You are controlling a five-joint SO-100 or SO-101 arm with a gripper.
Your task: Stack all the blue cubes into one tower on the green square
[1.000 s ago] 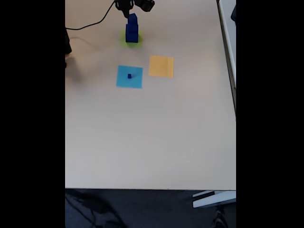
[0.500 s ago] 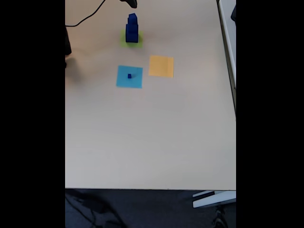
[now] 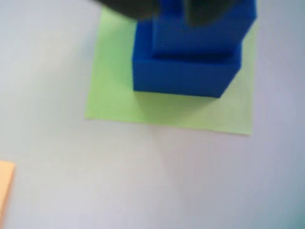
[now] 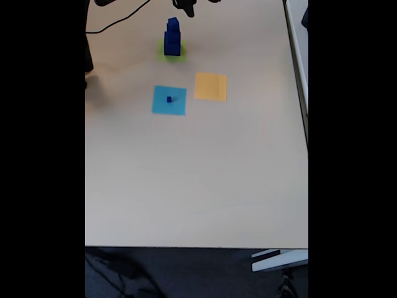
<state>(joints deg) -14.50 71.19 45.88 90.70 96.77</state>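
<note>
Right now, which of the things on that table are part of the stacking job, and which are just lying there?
Part of the job:
- the tower of blue cubes
- the green square under it
- the tiny blue cube, not stacked yet
- the gripper, at the table's far edge

Just lying about:
- the light-blue square the tiny cube sits on
- the orange-yellow square
- a black cable

Bright, even daylight with faint shadows; the wrist view is blurred, the fixed view soft and low-resolution.

A pale table (image 4: 198,180) carried a light-blue square (image 4: 169,100) and an orange-yellow square (image 4: 210,86), both well below the gripper in the fixed view; a black cable (image 4: 118,23) trailed to its left
</note>
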